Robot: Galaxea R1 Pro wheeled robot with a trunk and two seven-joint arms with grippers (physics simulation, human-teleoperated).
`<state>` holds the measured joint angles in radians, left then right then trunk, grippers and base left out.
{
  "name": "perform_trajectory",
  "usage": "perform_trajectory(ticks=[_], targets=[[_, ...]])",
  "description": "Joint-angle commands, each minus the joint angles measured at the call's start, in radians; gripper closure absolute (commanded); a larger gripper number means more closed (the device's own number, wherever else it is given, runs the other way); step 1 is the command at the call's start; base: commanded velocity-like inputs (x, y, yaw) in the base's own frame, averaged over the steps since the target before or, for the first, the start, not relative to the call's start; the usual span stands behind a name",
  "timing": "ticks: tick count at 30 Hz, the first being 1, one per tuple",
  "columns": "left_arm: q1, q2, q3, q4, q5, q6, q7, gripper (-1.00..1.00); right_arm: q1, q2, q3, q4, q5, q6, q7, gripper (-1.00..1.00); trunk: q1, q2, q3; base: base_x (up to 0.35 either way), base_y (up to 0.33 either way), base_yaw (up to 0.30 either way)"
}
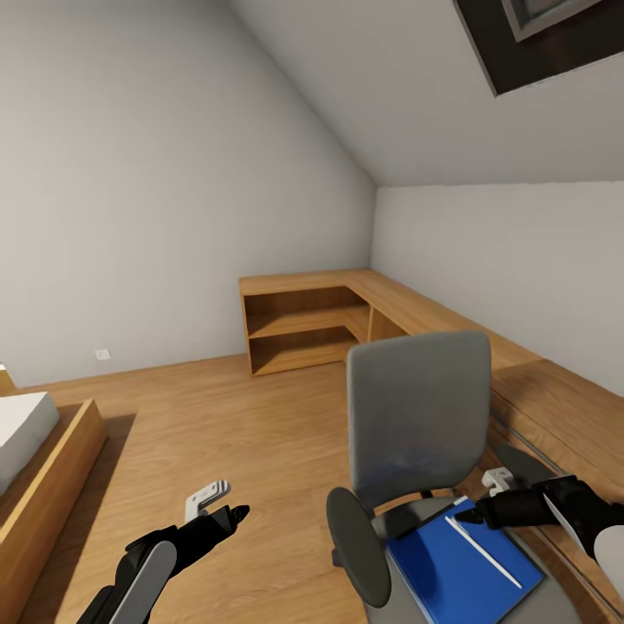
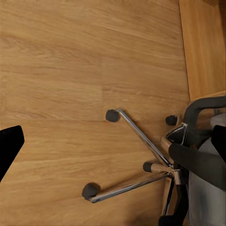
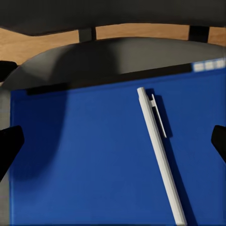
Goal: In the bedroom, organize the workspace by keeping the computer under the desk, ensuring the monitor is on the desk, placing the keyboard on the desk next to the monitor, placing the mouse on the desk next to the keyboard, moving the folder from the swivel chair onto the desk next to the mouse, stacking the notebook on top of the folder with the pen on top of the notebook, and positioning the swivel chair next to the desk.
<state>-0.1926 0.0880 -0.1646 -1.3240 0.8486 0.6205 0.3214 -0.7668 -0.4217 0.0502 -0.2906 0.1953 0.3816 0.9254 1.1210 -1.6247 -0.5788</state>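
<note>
Where the head view looks down over both arms: grey swivel chair (image 1: 419, 416) at lower right, tall back upright, black armrest (image 1: 357, 546) on its near side, bright blue folder (image 1: 459, 568) lying flat on the seat with a white pen (image 1: 482, 548) resting diagonally on top. Right gripper (image 1: 472, 513) just above the folder's far edge, near the pen's upper end, touching neither as far as can be told; left gripper (image 1: 227, 511) low over the wood floor (image 1: 234, 425), well apart from the chair. Low light-wood cabinet (image 1: 303, 325) along the far walls, bed corner (image 1: 35, 451) at left, skylight (image 1: 537, 35) in the sloped ceiling. From the left wrist: metal star base (image 2: 141, 160) on black castors over plank floor, a dark fingertip (image 2: 9, 146) at each side edge, jaws spread wide. From the right wrist: folder (image 3: 94, 160) close below, pen (image 3: 160, 150) across it, dark fingertips (image 3: 9, 146) far out at both sides, so spread wide with nothing between them.
</note>
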Motion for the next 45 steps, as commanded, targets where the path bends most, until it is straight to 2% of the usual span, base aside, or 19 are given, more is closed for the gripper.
perform_trajectory(ticks=[1, 7, 20, 25, 34, 45], targets=[[-0.001, 0.001, -0.002, -0.001, 0.01, 0.001, 0.01, -1.0, 0.0, -0.001, 0.005, -0.002, -0.002, 0.007, 0.002, -1.0, -0.004, 0.007, 0.002, 0.0, 0.0, 0.0], [0.0, 0.001, -0.001, -0.001, 0.011, 0.001, 0.01, -1.0, 0.0, -0.001, 0.005, -0.002, 0.009, 0.015, 0.001, -1.0, -0.004, 0.007, 0.002, 0.0, 0.0, 0.0], [-0.001, 0.001, -0.001, -0.001, 0.011, 0.001, 0.01, -1.0, 0.0, -0.001, 0.005, 0.0, 0.068, 0.045, -0.006, -1.0, -0.004, 0.007, 0.002, 0.0, 0.0, 0.0], [-0.001, 0.001, -0.001, -0.001, 0.011, 0.001, 0.01, -1.0, 0.0, -0.002, 0.005, 0.001, 0.076, 0.048, -0.038, -1.0, -0.004, 0.007, 0.002, 0.0, 0.0, 0.0], [0.0, 0.001, -0.001, -0.001, 0.011, 0.001, 0.01, -1.0, 0.0, 0.0, 0.006, 0.004, 0.1, 0.049, -0.139, -1.0, -0.004, 0.007, 0.002, 0.0, 0.0, 0.0], [0.0, 0.001, -0.002, -0.001, 0.011, 0.001, 0.01, -1.0, 0.0, -0.001, 0.007, 0.005, 0.108, 0.049, -0.16, -1.0, -0.004, 0.007, 0.002, 0.0, 0.0, 0.0]])
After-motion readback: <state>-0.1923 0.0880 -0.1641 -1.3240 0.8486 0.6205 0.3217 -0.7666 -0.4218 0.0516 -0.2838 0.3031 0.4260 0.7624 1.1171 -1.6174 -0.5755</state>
